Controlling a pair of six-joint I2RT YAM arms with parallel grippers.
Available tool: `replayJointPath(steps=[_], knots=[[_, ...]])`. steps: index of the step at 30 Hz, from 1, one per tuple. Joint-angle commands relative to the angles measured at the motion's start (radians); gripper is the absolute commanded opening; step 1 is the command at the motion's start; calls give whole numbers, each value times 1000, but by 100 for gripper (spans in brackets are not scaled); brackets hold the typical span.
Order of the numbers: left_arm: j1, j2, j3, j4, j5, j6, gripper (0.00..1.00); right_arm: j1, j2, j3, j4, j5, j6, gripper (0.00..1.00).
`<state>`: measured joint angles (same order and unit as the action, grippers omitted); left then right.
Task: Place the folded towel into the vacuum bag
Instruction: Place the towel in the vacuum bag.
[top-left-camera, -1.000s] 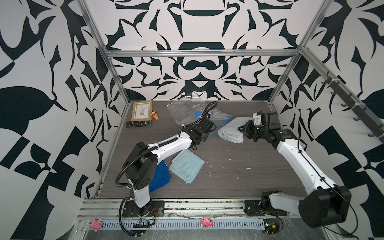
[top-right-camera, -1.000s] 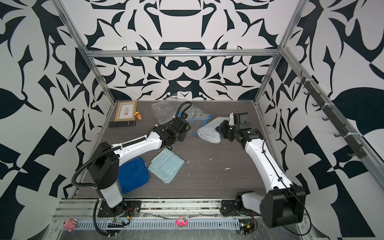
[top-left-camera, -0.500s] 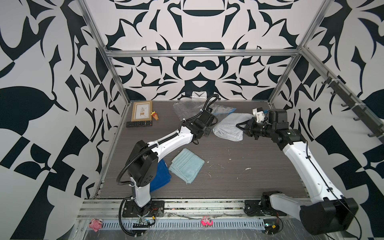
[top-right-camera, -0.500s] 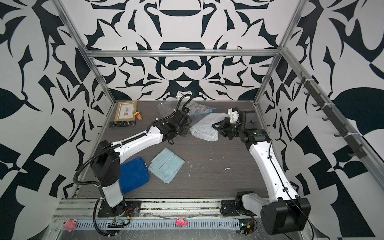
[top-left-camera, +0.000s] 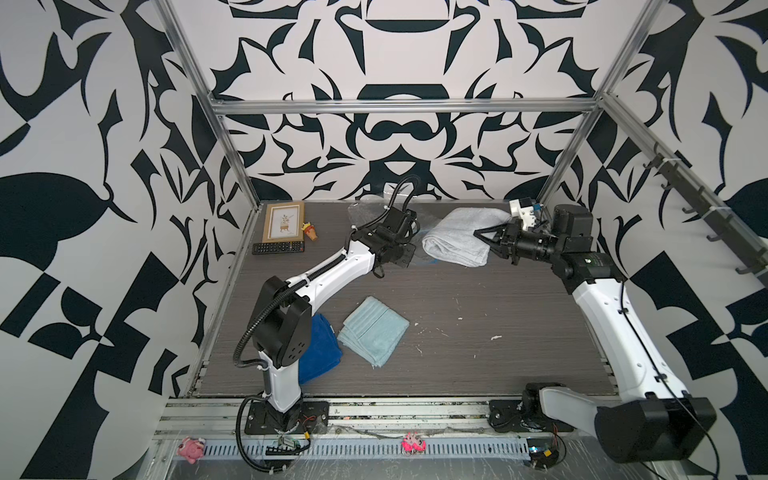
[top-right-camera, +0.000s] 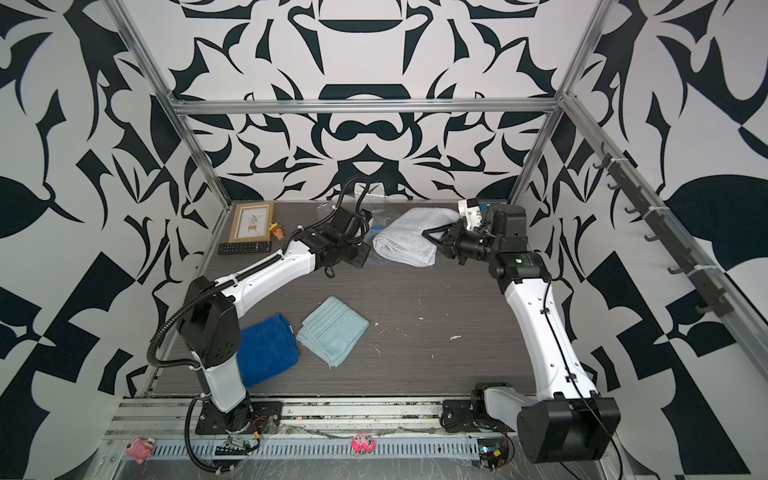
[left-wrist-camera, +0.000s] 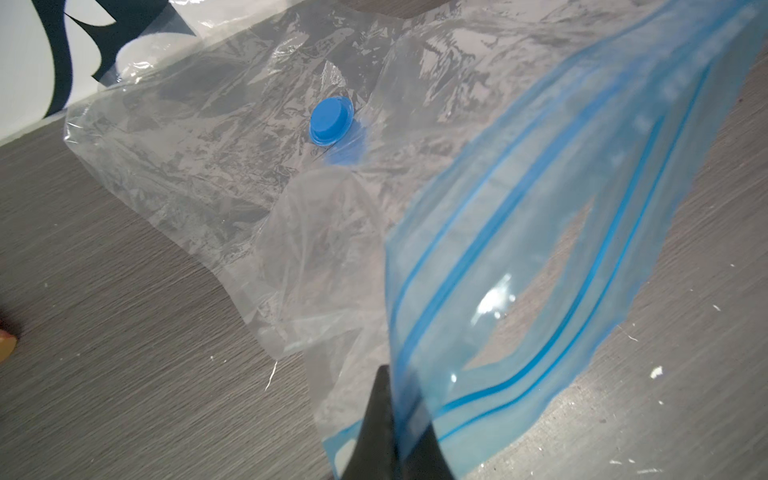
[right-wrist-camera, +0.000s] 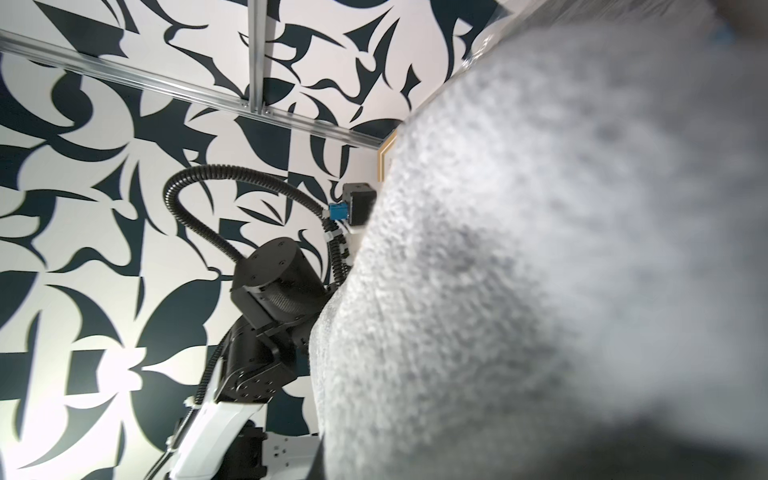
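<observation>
- left gripper was clamped on the blue zip-seal strip of the vacuum bag, with one dark jaw in front of the plastic and one behind it.
- my read on why: pinching one lip raised the strip off the table so the mouth gaped (a slit of bare wood showed between the blue layers).
- rest of the bag lay slack and crinkled toward the back wall, with the round blue valve cap facing up. Nothing was inside the part the left wrist view showed.
- right gripper was closed on one edge of the white folded towel. The jaws came in from the side, probably so the fold held together and the free end pointed at the bag.
- the towel was at the far end of the table, just beside the left gripper. Its near corner lay over a bit of blue strip in both top views. Couldn't tell whether it rested on the wood or hung clear.
- judgement: the towel was at the mouth but not yet inside, so insertion was at an early stage.
- further out, a light-blue folded towel and a dark-blue towel lay near the left arm's base, well apart from the work.
- picture frame, remote control and a small toy figure sat in the far left corner, not involved.
</observation>
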<state>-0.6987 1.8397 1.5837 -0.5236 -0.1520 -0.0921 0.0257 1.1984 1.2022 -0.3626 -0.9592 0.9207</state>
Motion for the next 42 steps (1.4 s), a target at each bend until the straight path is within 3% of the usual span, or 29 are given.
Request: replayJointPath(steps=[1,13,23,28,42], knots=[[15,-3,50,-43,67,15,0,0,1,25,81,-67,37,0],[22,10,100,-65,88,4,0,3,2,-89,151,-59,91,0],[22,23,135,-105,86,-9,0,20,77,-57,140,20,25,0],[15,38,183,-153,82,-48,0,58,91,-14,72,138,-48,0],[-51,83,248,-230,19,-108,0,159,106,-11,112,490,4,0]])
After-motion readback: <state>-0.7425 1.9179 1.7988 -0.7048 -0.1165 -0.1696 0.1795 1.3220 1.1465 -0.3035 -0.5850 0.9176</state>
